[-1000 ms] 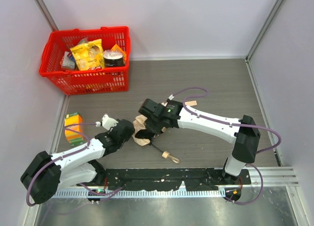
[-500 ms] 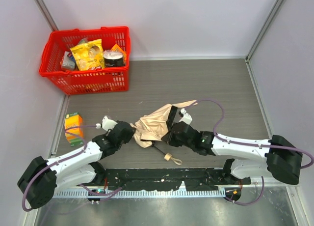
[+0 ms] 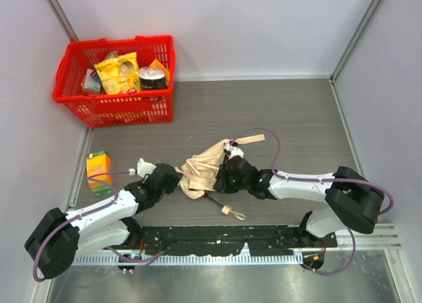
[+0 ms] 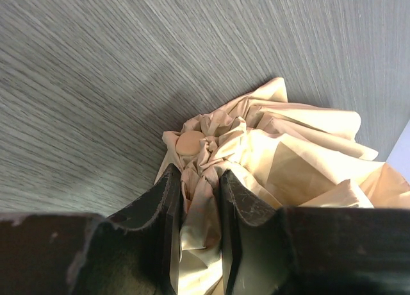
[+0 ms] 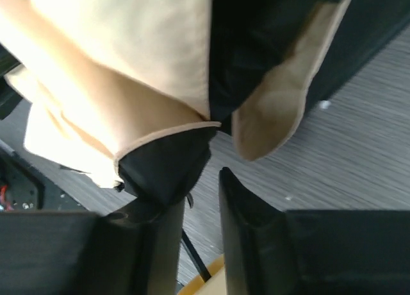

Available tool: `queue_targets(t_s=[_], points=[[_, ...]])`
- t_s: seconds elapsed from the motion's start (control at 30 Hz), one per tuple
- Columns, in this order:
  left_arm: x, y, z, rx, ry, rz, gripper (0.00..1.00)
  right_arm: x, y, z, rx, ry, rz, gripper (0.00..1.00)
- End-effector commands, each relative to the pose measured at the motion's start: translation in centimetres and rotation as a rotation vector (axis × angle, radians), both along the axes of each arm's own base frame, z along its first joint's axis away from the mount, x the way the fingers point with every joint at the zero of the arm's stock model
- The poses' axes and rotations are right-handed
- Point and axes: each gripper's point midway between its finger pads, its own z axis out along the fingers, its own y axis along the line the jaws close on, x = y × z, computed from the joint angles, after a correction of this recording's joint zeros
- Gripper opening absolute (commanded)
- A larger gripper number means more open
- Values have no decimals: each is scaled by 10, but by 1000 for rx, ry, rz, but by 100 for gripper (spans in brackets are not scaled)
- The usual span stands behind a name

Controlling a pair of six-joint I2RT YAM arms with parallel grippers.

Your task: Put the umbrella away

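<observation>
The umbrella (image 3: 206, 166) lies on the floor between both arms, its beige canopy crumpled, with the strap (image 3: 251, 139) trailing up-right. Its thin black shaft runs down to the cream handle (image 3: 227, 209). My left gripper (image 3: 175, 182) is shut on a fold of canopy just below the round tip cap (image 4: 189, 142), and the fabric fills the gap between its fingers (image 4: 168, 202). My right gripper (image 3: 221, 178) is at the canopy's right edge, its fingers slightly apart (image 5: 200, 192) with only floor and the shaft (image 5: 195, 261) showing between them. The canopy's dark underside (image 5: 168, 167) rests against one finger.
A red basket (image 3: 115, 107) with snack packs stands at the back left. An orange juice carton (image 3: 99, 167) lies on the floor behind my left arm. Grey walls close in three sides, and a metal rail (image 3: 369, 236) runs along the near edge.
The right arm swung low and came down at the canopy, slightly to the right and nearer. The canopy spread up-right and the strap flipped out. The left gripper kept its hold.
</observation>
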Motion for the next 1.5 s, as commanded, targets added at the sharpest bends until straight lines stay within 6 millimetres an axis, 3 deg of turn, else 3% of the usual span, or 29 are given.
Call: queue_targets(t_s=[0.0, 0.07, 0.2, 0.23, 0.27, 0.3, 0.33, 0.37, 0.53, 0.57, 0.63, 0.67, 0.73, 0.77, 0.8, 0.83, 0.9, 0.93, 0.97, 1.03, 1.07, 1.1, 1.13, 1.17, 1.23, 1.27, 1.4, 1.47], points=[[0, -2, -6, -27, 7, 12, 0, 2, -35, 7, -225, 19, 11, 40], [1, 0, -6, -21, 1, 17, 0, -13, -61, 24, -315, 47, 27, 49], [3, 6, -2, 2, -17, 29, 0, -15, -76, 90, -332, -33, 67, 54], [3, 7, -1, 9, -21, 31, 0, -11, -70, 117, -317, -89, 90, 55], [3, 7, -1, 14, -22, 29, 0, -10, -74, 124, -347, -103, 94, 56], [3, 8, -1, 18, -21, 33, 0, -4, -65, 151, -320, -160, 113, 56], [2, 9, -2, 19, -22, 34, 0, -2, -56, 157, -314, -176, 131, 56], [3, 9, -2, 18, -23, 36, 0, -3, -38, 176, -262, -218, 187, 57], [0, 12, -5, 35, -11, 41, 0, 19, 55, 211, 33, -298, 241, 55], [0, 14, -5, 39, -10, 47, 0, 29, 66, 207, 50, -288, 197, 51], [-1, 18, -4, 46, -9, 61, 0, 44, 89, 202, 146, -215, 72, 33], [-1, 19, -3, 46, -10, 66, 0, 41, 96, 193, 185, -136, 31, 22], [0, 20, 0, 43, -18, 74, 0, 34, 98, 167, 151, -93, 6, 27], [0, 21, 1, 47, -17, 76, 0, 28, 102, 166, 161, -105, 22, 29], [-1, 22, 1, 49, -19, 78, 0, 12, 105, 156, 143, -122, 74, 33], [-1, 23, 0, 49, -17, 82, 0, 7, 107, 168, 168, -167, 92, 34], [-1, 22, -1, 37, -15, 84, 0, -27, 115, 179, 117, -308, 214, 43], [-1, 21, -2, 31, -11, 85, 0, -32, 112, 184, 94, -359, 212, 45], [-1, 19, -2, 24, -9, 86, 0, -49, 115, 184, 83, -401, 269, 48], [-1, 17, -2, 15, 0, 82, 0, -70, 114, 170, 83, -428, 314, 50], [-2, 15, -2, 11, 6, 79, 0, -75, 105, 147, 54, -426, 330, 50], [-2, 14, -2, 5, 8, 76, 0, -85, 108, 143, 67, -445, 348, 50], [-1, 12, 0, 3, 8, 73, 0, -84, 99, 123, 12, -463, 337, 50], [-2, 12, 0, 5, 14, 71, 0, -90, 96, 116, -9, -484, 354, 50], [-2, 13, -1, 7, 17, 72, 0, -93, 93, 109, -32, -559, 347, 50], [-3, 13, -1, 6, 19, 74, 0, -90, 96, 115, -2, -578, 320, 50], [-4, 14, 0, 1, 20, 77, 0, -58, 97, 96, -8, -591, 250, 53], [-5, 15, -1, 6, 26, 75, 0, -47, 101, 96, -44, -651, 239, 52]])
